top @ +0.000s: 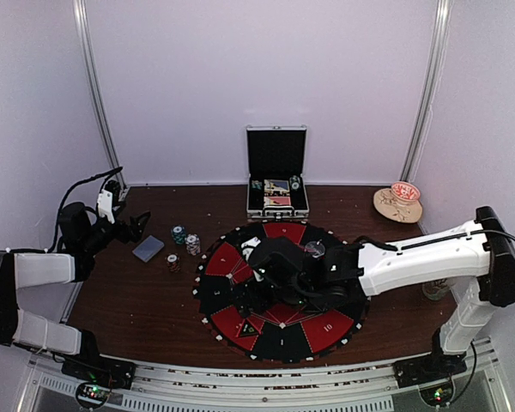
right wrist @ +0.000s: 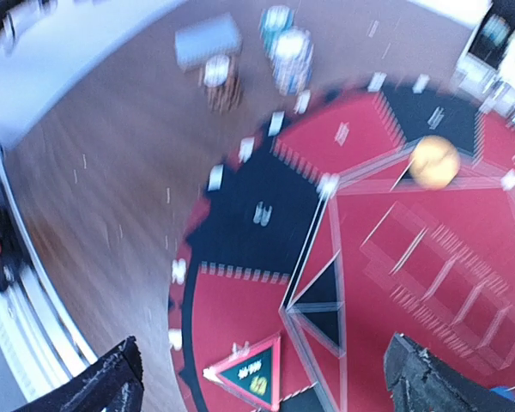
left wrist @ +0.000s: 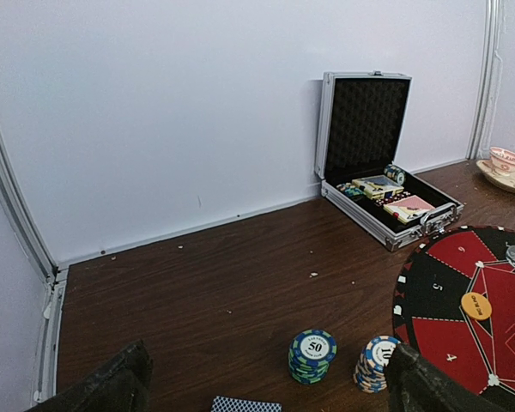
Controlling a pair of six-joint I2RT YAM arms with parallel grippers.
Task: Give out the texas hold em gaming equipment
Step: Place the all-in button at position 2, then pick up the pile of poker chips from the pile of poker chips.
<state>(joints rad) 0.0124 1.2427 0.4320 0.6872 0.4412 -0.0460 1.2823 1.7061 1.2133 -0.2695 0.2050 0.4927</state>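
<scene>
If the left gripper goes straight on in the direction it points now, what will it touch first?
Probably the card deck, lying just ahead of the open left gripper, in line with its gap. The chip stacks stand beyond, slightly right. Height is unclear; it might pass above the deck.

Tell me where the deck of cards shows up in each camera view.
Top external: the deck of cards lies left of the round mat, in the left-middle of the picture.
Left wrist: only a strip of it shows, at the bottom edge, left of centre.
Right wrist: blurred, at the top, left of centre.
Shared landmark: the chip stacks beside it.
</scene>
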